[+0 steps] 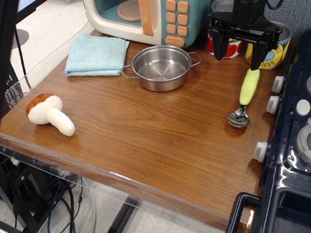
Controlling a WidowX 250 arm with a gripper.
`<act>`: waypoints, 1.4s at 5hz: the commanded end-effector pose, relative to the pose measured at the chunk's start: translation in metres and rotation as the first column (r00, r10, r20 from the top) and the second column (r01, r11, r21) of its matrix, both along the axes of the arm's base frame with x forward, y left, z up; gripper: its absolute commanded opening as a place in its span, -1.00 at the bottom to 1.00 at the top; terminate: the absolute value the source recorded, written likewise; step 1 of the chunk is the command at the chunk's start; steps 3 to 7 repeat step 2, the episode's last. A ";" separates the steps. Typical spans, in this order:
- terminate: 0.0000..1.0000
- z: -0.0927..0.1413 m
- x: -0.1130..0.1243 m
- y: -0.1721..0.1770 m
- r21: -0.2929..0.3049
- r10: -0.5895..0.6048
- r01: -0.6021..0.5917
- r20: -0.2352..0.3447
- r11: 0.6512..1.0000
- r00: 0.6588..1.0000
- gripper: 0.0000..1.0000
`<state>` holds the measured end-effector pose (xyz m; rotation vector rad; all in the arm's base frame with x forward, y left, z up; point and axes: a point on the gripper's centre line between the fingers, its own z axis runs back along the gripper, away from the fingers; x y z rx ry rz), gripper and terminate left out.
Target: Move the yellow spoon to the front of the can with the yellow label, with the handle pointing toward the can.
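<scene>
One yellow spoon (246,96) is lying free on the table (146,132).
The gripper (237,46), fingers apart, is partly hiding two cans; the can with the yellow label (274,52) is seemingly just beyond the handle.

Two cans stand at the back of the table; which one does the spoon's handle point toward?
The can with the yellow label, on the right. The yellow spoon lies just before it, handle toward it; the red tomato sauce can stands further left.

Play-kitchen test bench (toy microwave (150,16), toy stove (296,141)).
</scene>
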<state>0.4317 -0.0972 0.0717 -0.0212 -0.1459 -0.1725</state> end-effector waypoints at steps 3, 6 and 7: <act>1.00 0.047 -0.004 0.000 -0.023 0.004 -0.001 0.105 1.000 0.994 1.00; 1.00 0.047 -0.004 0.000 -0.023 0.004 -0.001 0.105 1.000 0.994 1.00; 1.00 0.047 -0.004 0.000 -0.023 0.004 -0.001 0.105 1.000 0.994 1.00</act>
